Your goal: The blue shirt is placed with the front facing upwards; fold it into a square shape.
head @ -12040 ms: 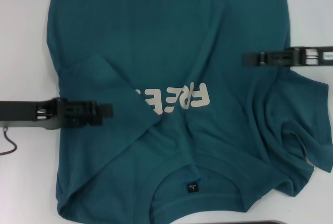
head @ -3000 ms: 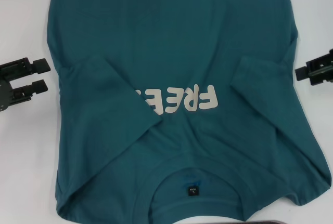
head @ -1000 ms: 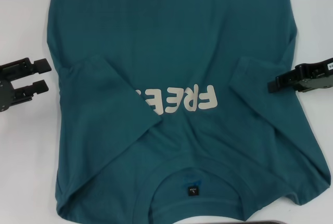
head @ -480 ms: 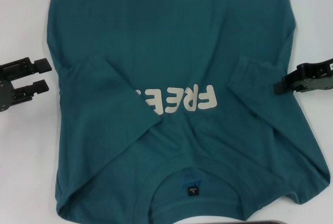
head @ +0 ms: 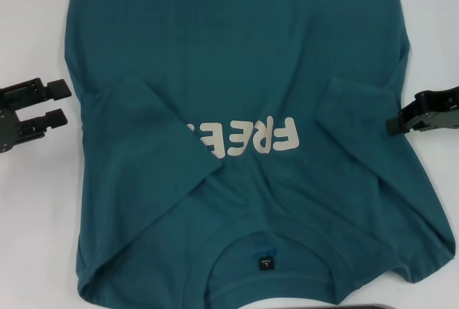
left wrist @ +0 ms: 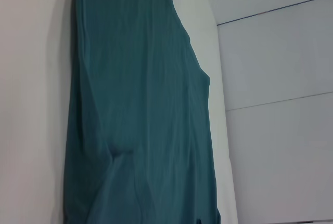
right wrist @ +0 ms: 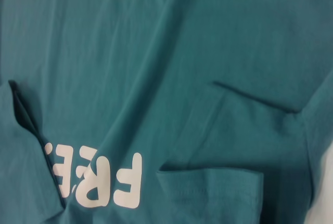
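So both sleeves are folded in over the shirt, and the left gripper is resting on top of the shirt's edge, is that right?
Not quite. Both sleeves of the blue shirt are folded in, but the left gripper is not on the cloth: the head view shows it open over the bare table, just beside the shirt's edge. The right gripper sits at the opposite edge.

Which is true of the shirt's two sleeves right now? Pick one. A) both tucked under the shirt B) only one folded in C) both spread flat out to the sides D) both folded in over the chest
D: on the shirt, the left sleeve and the right sleeve both lie folded over the front, the left one covering part of the print.
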### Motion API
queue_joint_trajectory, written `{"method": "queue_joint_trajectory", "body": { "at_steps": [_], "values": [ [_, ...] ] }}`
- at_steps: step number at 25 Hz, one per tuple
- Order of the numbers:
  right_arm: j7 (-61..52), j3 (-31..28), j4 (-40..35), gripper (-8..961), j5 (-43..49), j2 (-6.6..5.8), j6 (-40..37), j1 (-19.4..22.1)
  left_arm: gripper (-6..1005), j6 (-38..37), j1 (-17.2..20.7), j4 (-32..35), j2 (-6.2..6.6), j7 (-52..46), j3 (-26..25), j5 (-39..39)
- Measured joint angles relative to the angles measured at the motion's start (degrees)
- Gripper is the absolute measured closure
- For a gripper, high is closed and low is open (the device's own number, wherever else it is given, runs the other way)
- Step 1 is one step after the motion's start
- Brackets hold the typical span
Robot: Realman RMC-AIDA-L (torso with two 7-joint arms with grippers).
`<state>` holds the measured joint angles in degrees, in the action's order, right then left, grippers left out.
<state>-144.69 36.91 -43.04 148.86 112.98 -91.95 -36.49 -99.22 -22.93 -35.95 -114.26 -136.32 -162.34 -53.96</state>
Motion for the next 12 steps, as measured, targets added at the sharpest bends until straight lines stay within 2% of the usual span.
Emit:
{"method": "queue_joint_trajectory", "body": {
  "at_steps": [12],
  "values": [
    [0.8, 1.6, -0.2, 855, 0.1, 0.46, -0.4, -0.2, 279, 0.0, 0.3, 0.0, 0.0, 0.1, 0.0, 0.0]
  ]
}}
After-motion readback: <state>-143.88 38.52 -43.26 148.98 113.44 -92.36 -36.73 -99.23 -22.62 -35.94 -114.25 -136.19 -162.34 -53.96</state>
